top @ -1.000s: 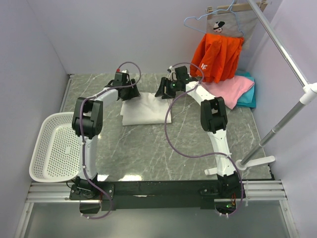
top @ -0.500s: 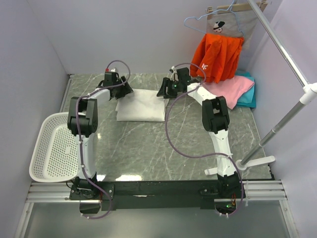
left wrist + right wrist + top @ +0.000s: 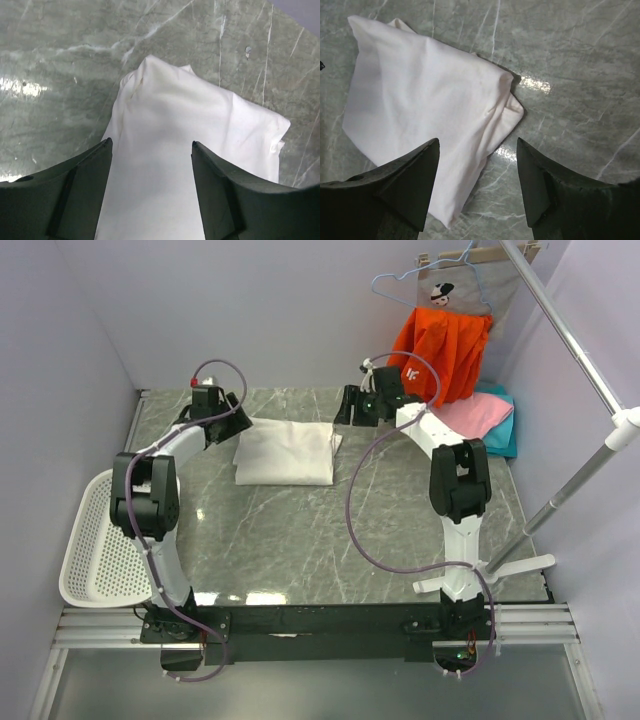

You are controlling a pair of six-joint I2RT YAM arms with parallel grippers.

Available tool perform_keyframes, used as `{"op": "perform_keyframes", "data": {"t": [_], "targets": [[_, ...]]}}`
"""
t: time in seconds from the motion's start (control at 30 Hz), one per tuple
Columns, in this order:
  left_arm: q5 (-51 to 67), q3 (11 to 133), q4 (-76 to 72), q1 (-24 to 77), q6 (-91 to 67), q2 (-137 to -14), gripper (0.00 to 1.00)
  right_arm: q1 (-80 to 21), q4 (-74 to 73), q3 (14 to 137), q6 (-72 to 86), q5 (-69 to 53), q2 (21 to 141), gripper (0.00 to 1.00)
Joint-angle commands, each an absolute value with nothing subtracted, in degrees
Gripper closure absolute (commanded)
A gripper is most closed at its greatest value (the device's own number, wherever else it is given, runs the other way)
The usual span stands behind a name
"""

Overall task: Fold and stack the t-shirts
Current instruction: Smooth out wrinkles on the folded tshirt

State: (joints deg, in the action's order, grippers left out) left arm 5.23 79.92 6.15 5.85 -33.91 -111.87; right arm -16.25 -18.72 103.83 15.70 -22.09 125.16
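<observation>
While the marble table (image 3: pixel 300 540) bears one folded bundle, the white t-shirt (image 3: pixel 285 452), at its far middle, the pink t-shirt (image 3: pixel 470 415) and teal t-shirt (image 3: pixel 500 443) lie heaped at the far right corner. They seem unfolded, though that corner shows small. The left gripper (image 3: pixel 233 420) and right gripper (image 3: pixel 351 406) flank the bundle, jaws apart, gripping nothing. I judge the white fold finished. Next, the right arm should reach for the pink shirt and spread it on bare table.
</observation>
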Motion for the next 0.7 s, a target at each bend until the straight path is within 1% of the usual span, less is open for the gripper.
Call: {"op": "perform_keyframes", "data": {"t": [0.0, 0.27, 0.5, 0.67], "targets": [[4.74, 75.51, 4.66, 5.89, -34.36, -110.56, 0.31, -16.35, -19.69, 104.06, 16.17, -24.87, 125.85, 0.30], [5.18, 69.97, -1.39, 5.89, -34.63, -112.32, 0.31, -16.61, -16.35, 103.62, 17.93, -28.65, 130.16, 0.29], [7.03, 69.44, -2.11, 5.89, -34.72, -114.43, 0.31, -16.96, -17.84, 105.02, 18.28, -30.76, 133.76, 0.28], [9.23, 66.81, -3.51, 6.33, -35.94, -114.26, 0.32, -17.40, -18.46, 107.40, 19.33, -35.85, 137.28, 0.29]]}}
